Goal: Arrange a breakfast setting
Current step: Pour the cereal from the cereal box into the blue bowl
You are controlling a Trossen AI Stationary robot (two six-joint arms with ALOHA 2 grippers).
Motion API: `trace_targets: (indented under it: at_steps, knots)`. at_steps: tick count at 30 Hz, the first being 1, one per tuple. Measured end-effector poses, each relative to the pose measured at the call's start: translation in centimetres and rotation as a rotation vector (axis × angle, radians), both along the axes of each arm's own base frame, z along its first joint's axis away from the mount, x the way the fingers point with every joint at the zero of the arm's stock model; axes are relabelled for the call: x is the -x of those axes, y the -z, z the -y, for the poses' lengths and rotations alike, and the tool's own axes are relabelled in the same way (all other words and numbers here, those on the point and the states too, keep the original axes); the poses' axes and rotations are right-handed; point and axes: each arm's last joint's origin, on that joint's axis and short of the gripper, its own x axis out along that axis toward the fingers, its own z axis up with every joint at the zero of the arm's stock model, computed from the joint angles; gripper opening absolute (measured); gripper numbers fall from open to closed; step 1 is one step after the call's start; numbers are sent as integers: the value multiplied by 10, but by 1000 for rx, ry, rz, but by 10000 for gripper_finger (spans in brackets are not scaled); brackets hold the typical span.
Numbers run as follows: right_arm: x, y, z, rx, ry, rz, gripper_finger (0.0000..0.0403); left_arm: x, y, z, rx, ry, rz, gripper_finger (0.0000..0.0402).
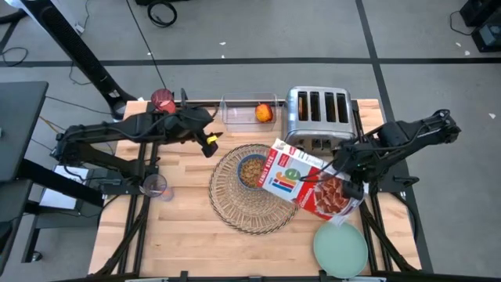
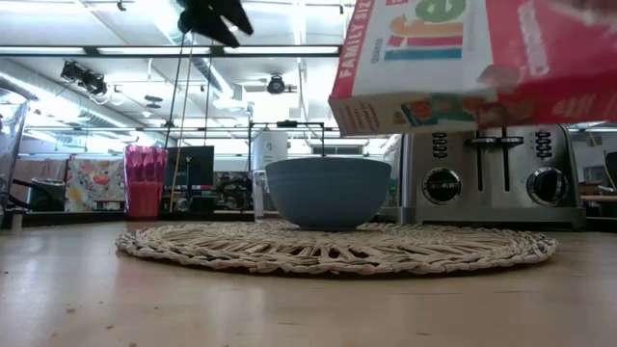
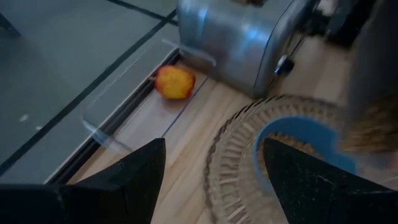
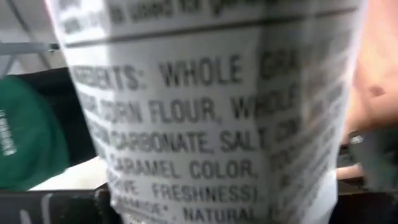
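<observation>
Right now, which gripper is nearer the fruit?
Left. The left gripper hangs open beside the mat, a short way from the fruit. The right gripper holds the cereal box farther off, past the toaster.

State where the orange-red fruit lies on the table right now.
In the high view the orange-red fruit lies at the table's far edge, inside a clear tray, just left of the silver toaster and beyond the wicker placemat.

Cereal box [image 2: 463, 63] cut off by low view's top edge.
</observation>
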Motion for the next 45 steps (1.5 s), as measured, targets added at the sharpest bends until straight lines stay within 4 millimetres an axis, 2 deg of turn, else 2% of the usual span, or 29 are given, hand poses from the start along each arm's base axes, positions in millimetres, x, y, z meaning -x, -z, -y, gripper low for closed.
trace_targets:
  at_steps: [9, 17, 26, 33, 41, 45]
  knots:
    - [15, 15, 4, 137, -39, 45, 203, 4, -44, 10, 50, 69, 157, 274]
    - [35, 29, 10, 254, -67, 166, 203, 15, -83, 18, 67, 93, 299, 274]
    - [46, 30, 15, 329, -111, 387, 203, 30, -128, 19, 125, 67, 530, 274]
    - [51, 19, 19, 385, -160, 582, 203, 32, -142, 21, 185, 54, 660, 274]
    - [46, -3, 19, 466, -195, 916, 203, 26, -147, 37, 232, 77, 744, 274]
    - [37, -10, 15, 514, -220, 1079, 203, 25, -147, 46, 254, 45, 758, 274]
